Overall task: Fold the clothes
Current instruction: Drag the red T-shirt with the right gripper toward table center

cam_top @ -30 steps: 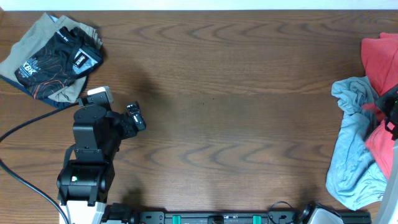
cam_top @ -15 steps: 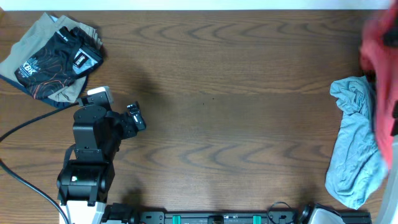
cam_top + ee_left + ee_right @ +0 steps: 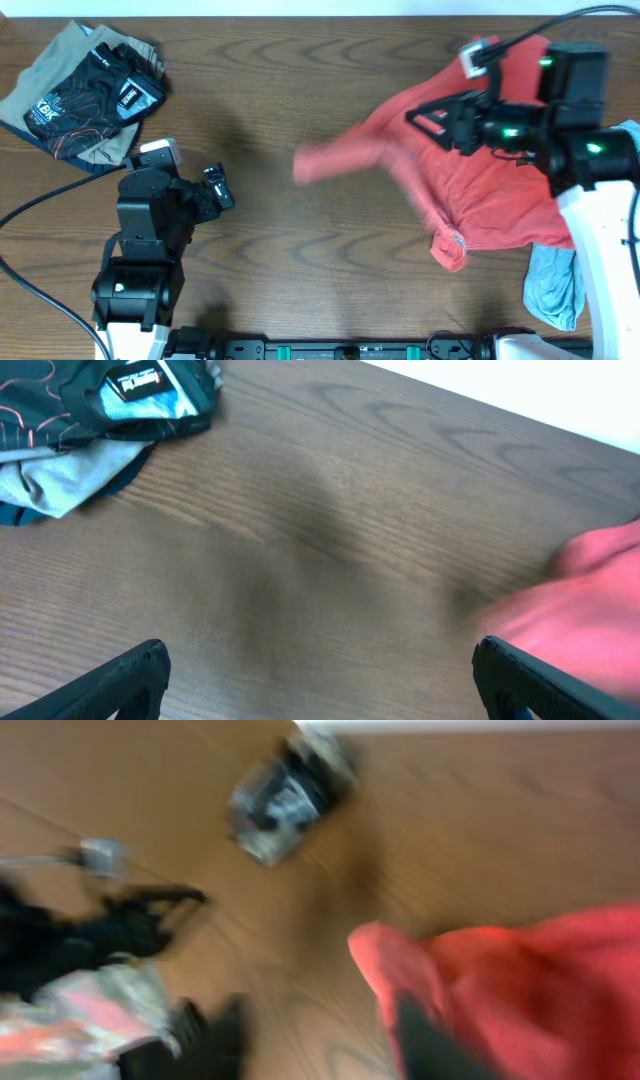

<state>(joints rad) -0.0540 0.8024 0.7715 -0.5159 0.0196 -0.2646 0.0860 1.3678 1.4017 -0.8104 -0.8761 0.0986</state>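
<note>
The coral-red T-shirt (image 3: 480, 190) lies spread and motion-blurred over the table's right half, one sleeve (image 3: 335, 158) reaching toward the middle. It also shows in the left wrist view (image 3: 590, 600) and in the right wrist view (image 3: 520, 990). My right gripper (image 3: 437, 117) hangs above the shirt's upper part. In its blurred wrist view the right gripper (image 3: 320, 1040) has its fingers apart, with bare wood between them and red cloth against the right finger. A pale blue-grey garment (image 3: 553, 288) peeks out under the shirt at lower right. My left gripper (image 3: 220, 188) (image 3: 325, 695) is wide open and empty, far left of the shirt.
A folded pile of dark printed and khaki clothes (image 3: 85, 95) (image 3: 110, 400) sits at the far left corner. A black cable (image 3: 40, 210) runs to the left arm's base. The wooden table (image 3: 320, 260) spans the view.
The right arm swung in from the right edge and threw the red T-shirt leftward over the table, covering more of the blue garment. Its jaws went from shut to apart. The left arm stayed still.
</note>
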